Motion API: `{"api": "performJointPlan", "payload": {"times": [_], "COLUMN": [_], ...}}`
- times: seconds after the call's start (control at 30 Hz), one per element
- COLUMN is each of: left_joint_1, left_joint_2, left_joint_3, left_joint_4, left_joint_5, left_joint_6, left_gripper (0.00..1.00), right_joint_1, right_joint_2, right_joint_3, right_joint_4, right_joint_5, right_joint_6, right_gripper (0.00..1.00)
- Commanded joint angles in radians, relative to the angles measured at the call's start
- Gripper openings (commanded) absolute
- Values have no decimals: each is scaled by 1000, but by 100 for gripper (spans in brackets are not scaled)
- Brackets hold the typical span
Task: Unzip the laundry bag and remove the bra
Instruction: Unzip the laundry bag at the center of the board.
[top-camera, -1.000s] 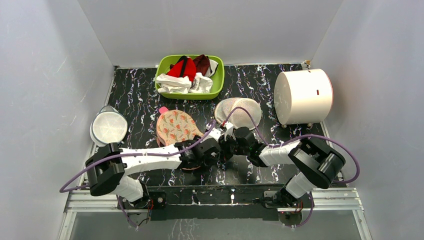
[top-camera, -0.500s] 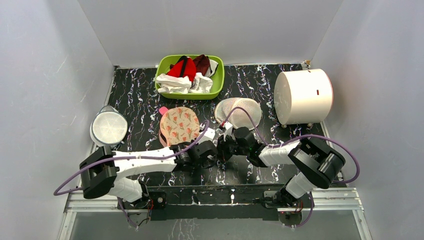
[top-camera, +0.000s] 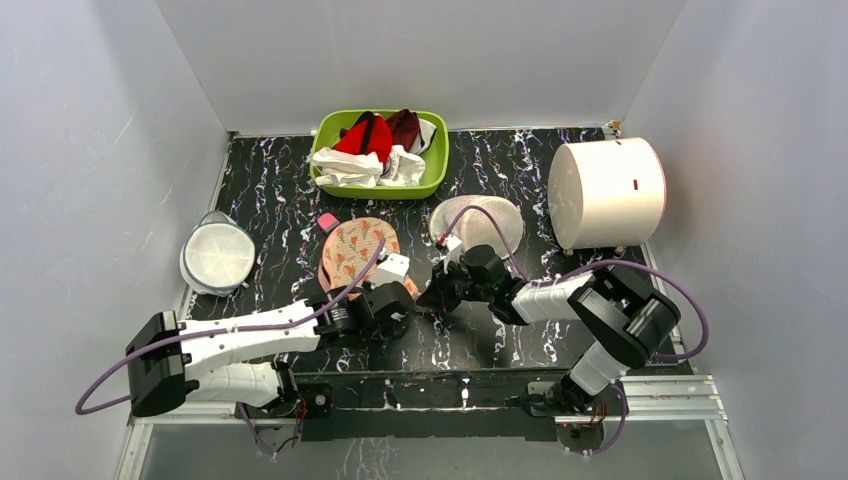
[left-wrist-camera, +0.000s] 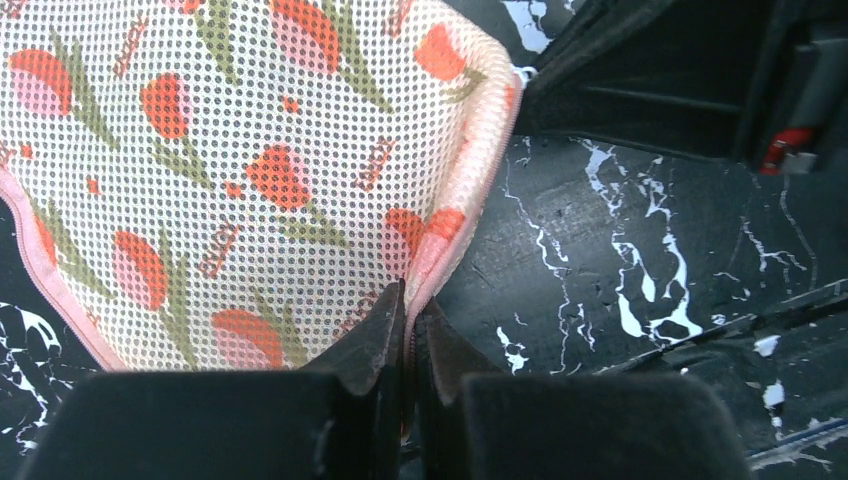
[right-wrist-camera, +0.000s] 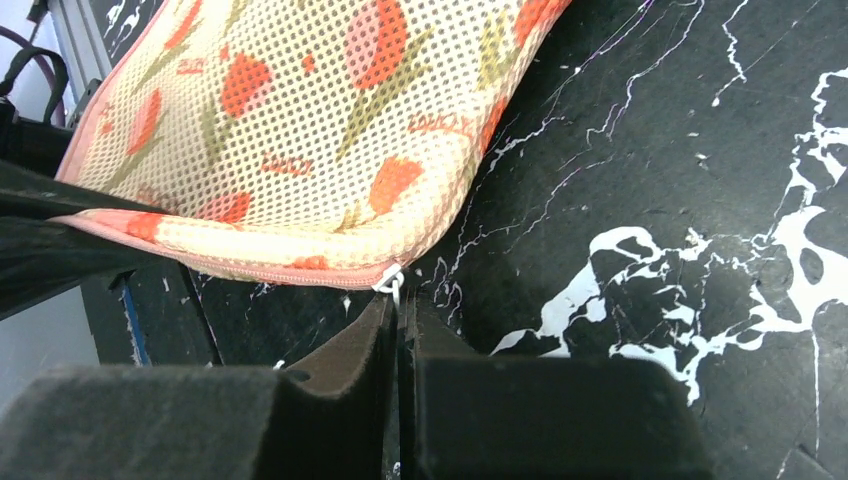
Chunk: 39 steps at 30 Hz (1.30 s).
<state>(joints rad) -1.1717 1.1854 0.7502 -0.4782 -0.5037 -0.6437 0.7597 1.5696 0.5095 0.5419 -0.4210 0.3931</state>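
The laundry bag (top-camera: 356, 248), peach mesh with a red floral print, lies flat near the table's middle. In the left wrist view my left gripper (left-wrist-camera: 410, 312) is shut on the bag's (left-wrist-camera: 230, 160) pink zipper edging (left-wrist-camera: 458, 215) at its near corner. In the right wrist view my right gripper (right-wrist-camera: 398, 300) is shut on the small white zipper pull (right-wrist-camera: 392, 281) at the bag's (right-wrist-camera: 300, 130) rim. From above, the left gripper (top-camera: 398, 293) and right gripper (top-camera: 429, 298) meet at the bag's near right end. The bra is hidden.
A green basket (top-camera: 436, 165) with red and white clothes stands at the back. A white drum (top-camera: 605, 192) is at the right. One white mesh dome (top-camera: 480, 222) lies just behind the right arm, another (top-camera: 217, 256) at the left edge.
The left gripper has closed on the bag's pink edge, and the left gripper has risen a little and shifted slightly left. The bag has turned slightly. The right gripper has stayed shut on the pull.
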Motion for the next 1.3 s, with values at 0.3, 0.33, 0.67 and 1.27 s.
{"api": "performJointPlan", "payload": {"times": [0.3, 0.33, 0.67, 1.27], "left_joint_1": [2, 2, 3, 3], "left_joint_2": [-111, -115, 36, 120], "left_joint_3": [-52, -56, -26, -3], "left_joint_4": [-46, -34, 54, -24], "left_joint_5": [32, 40, 55, 75], "left_joint_6": [-6, 0, -26, -151], "left_gripper": [0, 0, 5, 50], "right_joint_1": [-57, -57, -59, -84], "right_joint_2": [118, 120, -12, -309], "right_joint_3": [114, 119, 57, -68], "right_joint_4": [39, 36, -98, -170], "right_joint_5": [4, 3, 112, 354], "right_joint_6": [-36, -36, -61, -33], "right_gripper": [0, 0, 3, 90]}}
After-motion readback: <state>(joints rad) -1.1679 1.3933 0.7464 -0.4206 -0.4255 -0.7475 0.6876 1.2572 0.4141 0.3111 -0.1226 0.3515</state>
